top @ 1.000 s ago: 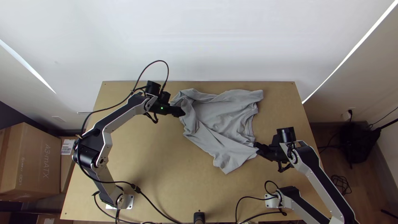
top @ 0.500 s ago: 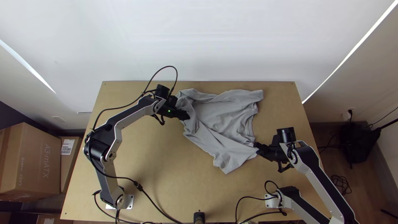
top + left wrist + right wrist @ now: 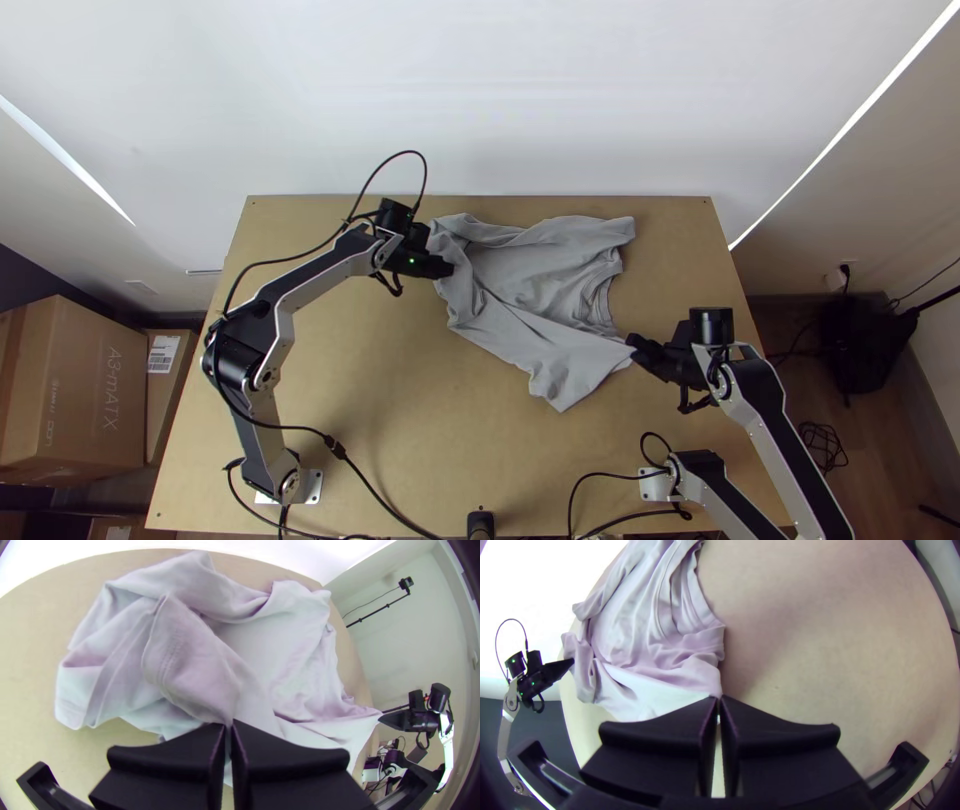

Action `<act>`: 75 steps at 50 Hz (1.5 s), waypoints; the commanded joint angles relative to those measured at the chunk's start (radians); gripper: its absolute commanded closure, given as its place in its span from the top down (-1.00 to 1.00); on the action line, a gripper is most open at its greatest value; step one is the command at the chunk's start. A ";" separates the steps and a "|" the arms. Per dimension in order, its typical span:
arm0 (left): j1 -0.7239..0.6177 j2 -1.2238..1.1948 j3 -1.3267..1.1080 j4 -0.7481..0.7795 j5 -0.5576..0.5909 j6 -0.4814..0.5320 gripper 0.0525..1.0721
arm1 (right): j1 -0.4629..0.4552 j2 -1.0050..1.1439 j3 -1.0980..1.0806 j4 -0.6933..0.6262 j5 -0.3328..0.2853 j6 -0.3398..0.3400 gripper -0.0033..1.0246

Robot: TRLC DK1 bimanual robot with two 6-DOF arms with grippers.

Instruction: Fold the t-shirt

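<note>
A grey t-shirt (image 3: pixel 540 290) lies wrinkled on the far middle of the table, its left part bunched and folded over, its neckline toward the right. My left gripper (image 3: pixel 446 270) is at the shirt's left part; in the left wrist view the left gripper (image 3: pixel 228 726) is shut on a fold of the shirt (image 3: pixel 200 670). At the shirt's near right corner is my right gripper (image 3: pixel 636 346). In the right wrist view, the right gripper (image 3: pixel 719 701) is shut on that corner of the shirt (image 3: pixel 660 695), where the cloth runs taut from the fingertips.
Bare wooden table (image 3: pixel 400 400) lies in front of the shirt, with black cables (image 3: pixel 385 505) near its front edge. A white wall (image 3: pixel 480 100) rises behind the far edge. Cardboard boxes (image 3: pixel 80 390) stand beyond the table's left side.
The left gripper came right and nearer, then went slightly back up and left. The right gripper has shifted right and a little away, drawing the shirt's near corner with it.
</note>
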 commanded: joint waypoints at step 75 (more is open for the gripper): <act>0.580 -1.143 0.200 0.012 -0.286 0.000 -0.96 | 0.010 -0.017 1.101 0.586 0.198 -0.398 -0.95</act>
